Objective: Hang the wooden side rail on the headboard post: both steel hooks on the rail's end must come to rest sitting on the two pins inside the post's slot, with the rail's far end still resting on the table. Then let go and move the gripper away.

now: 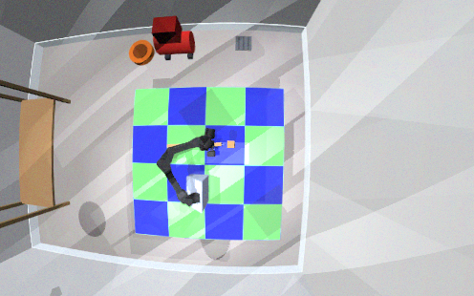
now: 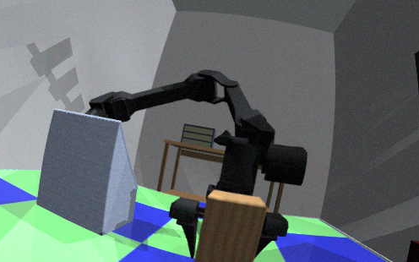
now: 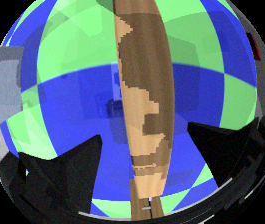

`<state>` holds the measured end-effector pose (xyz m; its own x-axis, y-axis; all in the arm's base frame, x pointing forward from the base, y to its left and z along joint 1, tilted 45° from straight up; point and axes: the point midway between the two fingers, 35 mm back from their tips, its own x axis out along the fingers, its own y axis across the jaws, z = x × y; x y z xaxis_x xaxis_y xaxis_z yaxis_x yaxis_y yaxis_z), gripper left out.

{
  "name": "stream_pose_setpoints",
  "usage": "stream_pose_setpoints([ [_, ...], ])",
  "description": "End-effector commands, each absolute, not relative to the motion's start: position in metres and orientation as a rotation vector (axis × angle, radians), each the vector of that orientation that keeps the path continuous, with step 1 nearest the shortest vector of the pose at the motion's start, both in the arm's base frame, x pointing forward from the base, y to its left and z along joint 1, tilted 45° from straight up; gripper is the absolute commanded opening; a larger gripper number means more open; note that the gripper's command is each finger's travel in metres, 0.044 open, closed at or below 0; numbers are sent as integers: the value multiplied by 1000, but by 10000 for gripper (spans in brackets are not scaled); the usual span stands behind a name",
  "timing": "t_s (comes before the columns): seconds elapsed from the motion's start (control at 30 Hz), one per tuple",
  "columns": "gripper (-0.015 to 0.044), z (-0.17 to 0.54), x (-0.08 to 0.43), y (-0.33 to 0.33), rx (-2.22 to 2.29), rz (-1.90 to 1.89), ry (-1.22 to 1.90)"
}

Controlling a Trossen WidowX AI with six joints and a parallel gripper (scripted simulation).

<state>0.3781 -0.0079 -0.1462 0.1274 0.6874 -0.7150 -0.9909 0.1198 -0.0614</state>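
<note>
Shows, from above, a checkered desk (image 1: 263, 183) (image 2: 2, 237) (image 3: 83, 100) in green and blue, with a black arm (image 1: 184, 148) (image 2: 160, 95) bent across part of it. Places the wooden post (image 1: 230, 144) (image 2: 234, 228) (image 3: 138, 206) just beyond the fingers (image 1: 211, 154) (image 2: 190, 238) in the top view, and in front of them in the exterior view.

Shows the fingers wide open, gripping nothing, one on each side of the wooden rail (image 1: 218, 144) (image 3: 143, 120). Leaves visible space between rail and fingers on both sides in the wrist view.

Shows the rail lengthwise beneath the arm, near end toward the post and short of it by a small gap in the top view. Includes small pale metal parts (image 3: 147, 207) at that end in the wrist view; cannot tell whether hooked onto the pins. Runs out of the wrist frame at the other end; cannot confirm contact with the desk there. Hides the rail behind the post in the exterior view.

Includes a grey wedge-shaped block (image 1: 199, 188) (image 2: 78, 169) (image 3: 3, 95) well to one side of the post. Also includes, outside the checkered area, a red machine (image 1: 182, 43) beside an orange tub (image 1: 132, 52).
</note>
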Motion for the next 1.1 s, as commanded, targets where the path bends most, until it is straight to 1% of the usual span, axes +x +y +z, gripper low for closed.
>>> stream_pose_setpoints([
  [0.0,440,-150,378,-3,-612,1341,605],
  [0.27,440,-157,378,5,-611,1342,603],
  [0.67,125,-157,378,5,-611,1342,603],
  [0.87,85,-157,378,5,-611,1342,603],
  [0.97,6,-157,378,5,-611,1342,603],
  [1.07,0,-157,378,5,-611,1342,603],
])
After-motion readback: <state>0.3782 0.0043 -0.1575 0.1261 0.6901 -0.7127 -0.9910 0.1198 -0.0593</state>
